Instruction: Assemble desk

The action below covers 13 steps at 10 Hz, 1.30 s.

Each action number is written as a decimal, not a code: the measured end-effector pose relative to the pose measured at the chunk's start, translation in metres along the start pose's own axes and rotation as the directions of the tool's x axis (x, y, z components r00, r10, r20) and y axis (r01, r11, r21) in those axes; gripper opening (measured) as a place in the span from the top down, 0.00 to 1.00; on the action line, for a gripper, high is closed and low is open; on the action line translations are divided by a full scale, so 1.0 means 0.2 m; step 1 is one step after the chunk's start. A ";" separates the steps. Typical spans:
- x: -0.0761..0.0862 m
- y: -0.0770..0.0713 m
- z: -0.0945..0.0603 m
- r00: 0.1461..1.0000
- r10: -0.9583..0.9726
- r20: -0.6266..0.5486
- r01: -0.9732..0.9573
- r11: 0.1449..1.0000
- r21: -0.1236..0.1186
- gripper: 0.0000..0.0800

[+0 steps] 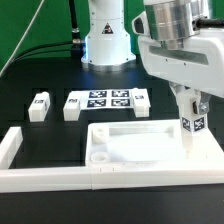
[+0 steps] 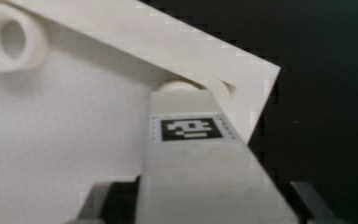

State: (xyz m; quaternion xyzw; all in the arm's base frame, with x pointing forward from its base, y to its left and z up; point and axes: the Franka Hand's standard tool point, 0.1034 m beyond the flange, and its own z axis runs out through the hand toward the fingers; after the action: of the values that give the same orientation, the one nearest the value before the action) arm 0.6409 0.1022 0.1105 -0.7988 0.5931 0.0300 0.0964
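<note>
One leg (image 1: 193,127) stands upright at a corner of the tabletop (image 1: 138,148), clamped by the end effector (image 1: 191,108); we judge insertion underway, screwing home next.

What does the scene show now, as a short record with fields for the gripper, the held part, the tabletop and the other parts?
gripper: the gripper is shut on a leg
held part: the leg is upright, its lower end at the tabletop's corner on the exterior view's right
seating: cannot tell if it is in the socket
tabletop: the tabletop lies flat, rim up
other parts: a second leg lies on the exterior view's left; the marker board lies behind the tabletop
</note>
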 end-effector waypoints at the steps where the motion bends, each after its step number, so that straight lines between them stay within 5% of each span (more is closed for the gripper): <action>1: -0.02 0.00 0.00 0.999 0.047 -0.001 -0.047 0.999 -0.002 0.64; 3: -0.01 0.00 0.01 1.000 0.008 0.000 -0.008 1.000 -0.004 0.39; 4: -0.01 -0.01 0.00 0.981 -0.195 -0.011 0.195 0.981 -0.011 0.39; 5: -0.03 -0.01 -0.01 0.899 -0.438 -0.020 0.437 0.899 -0.024 0.23; 9: -0.03 -0.02 -0.01 0.625 -0.781 -0.019 0.779 0.625 -0.051 0.19; 11: -0.03 -0.06 -0.02 0.280 -0.959 -0.040 0.954 0.283 -0.100 0.19; 13: -0.03 -0.05 -0.02 0.311 -0.950 -0.042 0.944 0.314 -0.099 0.19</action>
State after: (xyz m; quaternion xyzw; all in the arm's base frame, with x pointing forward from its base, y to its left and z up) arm 0.6491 0.1101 0.1163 -0.9974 0.0161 -0.0524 0.0459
